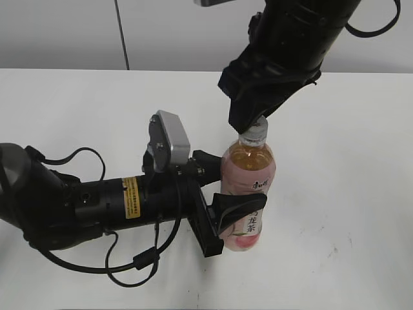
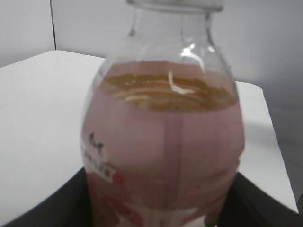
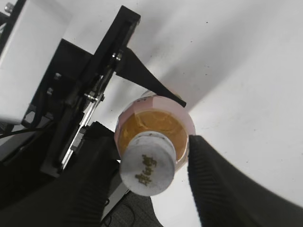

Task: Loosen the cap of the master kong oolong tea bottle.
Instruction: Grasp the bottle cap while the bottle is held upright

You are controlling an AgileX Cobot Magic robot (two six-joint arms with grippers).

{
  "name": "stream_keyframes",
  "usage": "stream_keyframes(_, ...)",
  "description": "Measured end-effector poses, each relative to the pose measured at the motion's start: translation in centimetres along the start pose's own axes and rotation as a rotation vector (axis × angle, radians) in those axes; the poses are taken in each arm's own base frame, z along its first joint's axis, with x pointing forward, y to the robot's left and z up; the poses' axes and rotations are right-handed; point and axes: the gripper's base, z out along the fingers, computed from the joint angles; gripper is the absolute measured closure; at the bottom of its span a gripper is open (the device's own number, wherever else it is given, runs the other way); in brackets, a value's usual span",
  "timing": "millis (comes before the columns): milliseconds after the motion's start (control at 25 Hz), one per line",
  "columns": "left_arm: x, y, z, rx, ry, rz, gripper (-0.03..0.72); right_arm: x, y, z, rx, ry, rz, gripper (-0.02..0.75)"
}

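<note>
The master kong oolong tea bottle (image 1: pixel 248 171) stands upright on the white table (image 1: pixel 97 110), with amber tea and a pink label. My left gripper (image 1: pixel 240 205) is shut on the bottle's body from the left. In the left wrist view the bottle (image 2: pixel 161 142) fills the frame between the dark jaws (image 2: pixel 161 210). The white cap (image 1: pixel 254 137) sits on the neck. My right gripper (image 1: pixel 248 124) hovers right above it. In the right wrist view the cap (image 3: pixel 147 170) lies between the open fingers (image 3: pixel 154 187), with a gap on the right side.
The left arm with its grey wrist camera (image 1: pixel 169 139) lies across the table's left front. Its cables (image 1: pixel 139 261) loop near the front edge. Bare table (image 1: pixel 348 194) lies to the bottle's right.
</note>
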Motion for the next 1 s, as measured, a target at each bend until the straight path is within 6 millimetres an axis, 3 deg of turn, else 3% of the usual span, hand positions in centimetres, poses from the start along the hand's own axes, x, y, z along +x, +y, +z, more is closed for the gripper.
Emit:
stream_keyframes(120, 0.0, 0.0, 0.0, 0.0, 0.0, 0.0, 0.283, -0.3, 0.0, -0.5, 0.004, -0.021, 0.023, 0.237)
stream_keyframes(240, 0.0, 0.0, 0.0, 0.0, 0.0, 0.0, 0.283, -0.8, 0.2, -1.2, -0.008, -0.05, 0.048, 0.147)
stream_keyframes(560, 0.0, 0.0, 0.0, 0.0, 0.0, 0.0, 0.283, -1.0, 0.3, -1.5, -0.027, -0.061, 0.47, 0.153)
stream_keyframes(880, 0.0, 0.0, 0.0, 0.0, 0.0, 0.0, 0.283, 0.4, 0.2, 0.6, -0.021, 0.027, 0.556, 0.158)
stream_keyframes(1000, 0.0, 0.0, 0.0, 0.0, 0.0, 0.0, 0.283, 0.5, 0.2, 0.8, -0.02, 0.033, 0.558, 0.197)
